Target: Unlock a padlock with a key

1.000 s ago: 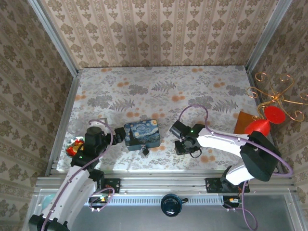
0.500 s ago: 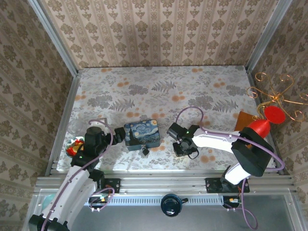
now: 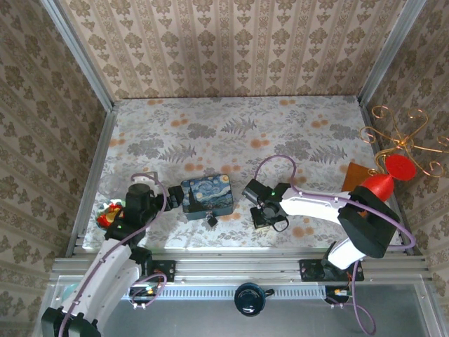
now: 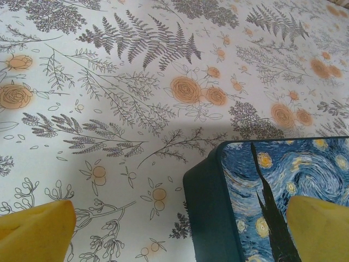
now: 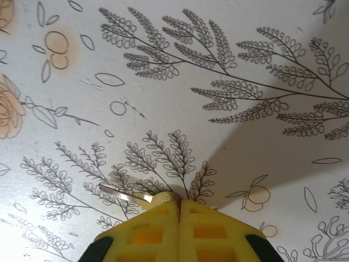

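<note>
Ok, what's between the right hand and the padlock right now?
Only bare floral table, seen in the top view. The padlock lies by the blue tin; the right hand, shut on the key, stands apart from it.

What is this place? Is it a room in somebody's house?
Probably not a house: more likely a robot practice booth. Wallpapered panels sit in a metal frame, and two robot arms are bolted to a rail beside a flowery table.
</note>
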`<action>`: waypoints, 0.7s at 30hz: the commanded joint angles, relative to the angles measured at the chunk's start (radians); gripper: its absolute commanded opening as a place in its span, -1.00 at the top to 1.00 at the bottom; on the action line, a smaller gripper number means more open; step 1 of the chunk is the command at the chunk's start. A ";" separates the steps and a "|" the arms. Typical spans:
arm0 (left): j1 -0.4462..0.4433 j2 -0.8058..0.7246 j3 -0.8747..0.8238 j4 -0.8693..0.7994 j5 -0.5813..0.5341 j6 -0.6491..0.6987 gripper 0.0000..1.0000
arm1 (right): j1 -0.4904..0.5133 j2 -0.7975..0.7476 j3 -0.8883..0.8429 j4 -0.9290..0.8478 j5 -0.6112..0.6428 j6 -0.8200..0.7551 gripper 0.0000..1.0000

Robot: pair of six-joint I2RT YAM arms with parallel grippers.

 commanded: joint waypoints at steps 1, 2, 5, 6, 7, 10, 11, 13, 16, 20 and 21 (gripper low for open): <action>-0.006 0.004 0.008 0.007 -0.012 0.014 -1.00 | 0.007 -0.051 -0.020 0.019 0.018 0.011 0.98; -0.006 0.010 0.011 0.006 -0.011 0.012 -1.00 | 0.008 -0.064 -0.024 0.029 0.015 0.015 1.00; -0.006 0.039 0.026 -0.002 0.010 -0.008 -1.00 | 0.008 -0.108 -0.039 0.077 -0.001 0.027 1.00; -0.007 0.049 0.031 0.003 0.033 -0.017 -1.00 | 0.008 -0.128 -0.040 0.084 -0.003 0.033 1.00; -0.011 0.058 0.036 0.009 0.055 -0.026 -0.99 | 0.007 -0.140 -0.040 0.087 -0.003 0.039 1.00; -0.059 0.075 0.061 0.022 0.089 -0.048 -0.96 | -0.002 -0.227 -0.032 0.095 0.001 0.059 1.00; -0.088 0.080 0.075 0.024 0.082 -0.048 -0.96 | -0.006 -0.252 -0.028 0.101 0.004 0.069 1.00; -0.159 0.095 0.107 0.036 0.078 -0.050 -0.96 | -0.009 -0.296 -0.019 0.129 0.005 0.090 1.00; -0.239 0.132 0.146 0.088 0.091 -0.077 -0.93 | -0.009 -0.344 -0.005 0.191 0.015 0.139 1.00; -0.349 0.201 0.167 0.209 0.088 -0.155 -0.86 | -0.006 -0.364 0.016 0.291 0.032 0.217 1.00; -0.375 0.224 0.173 0.244 0.084 -0.175 -0.83 | -0.006 -0.365 0.017 0.334 0.032 0.231 1.00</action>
